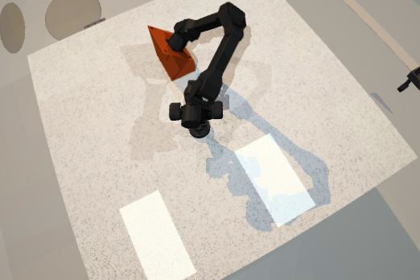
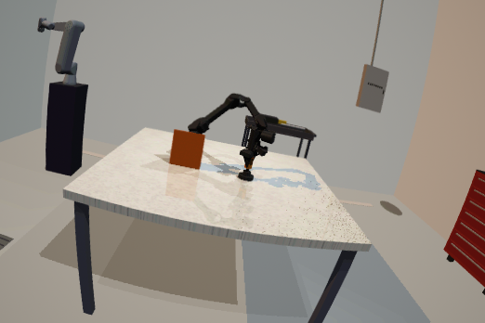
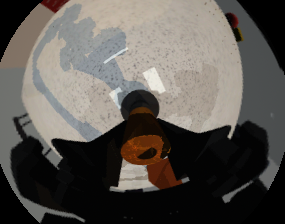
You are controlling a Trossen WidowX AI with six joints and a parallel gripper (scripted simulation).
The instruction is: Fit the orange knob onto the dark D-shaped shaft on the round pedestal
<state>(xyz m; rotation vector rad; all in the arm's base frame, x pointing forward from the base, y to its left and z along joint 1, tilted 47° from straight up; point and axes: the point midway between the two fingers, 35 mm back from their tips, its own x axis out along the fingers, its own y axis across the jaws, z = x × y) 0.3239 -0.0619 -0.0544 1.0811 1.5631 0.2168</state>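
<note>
The orange knob (image 3: 142,149) (image 2: 250,162) is between the fingers of my gripper (image 3: 141,121), directly over the round dark pedestal (image 1: 199,131) (image 2: 245,175) (image 3: 140,102). My gripper is shut on the knob and points down. In the wrist view the knob's near end faces the camera and shows a dark opening, and its far end overlaps the pedestal's middle. The shaft is hidden by the knob and fingers. I cannot tell how far down the knob sits on it, or how the flat sides line up. In the top view the arm hides the knob.
The arm is mounted on an orange wedge-shaped base (image 1: 177,67) (image 2: 187,149) at one side of the speckled table (image 1: 96,146) (image 2: 139,182). Shadows and bright light patches fall across the table. A grey robot on a dark stand (image 2: 66,128) and a red cabinet (image 2: 469,228) stand away from it.
</note>
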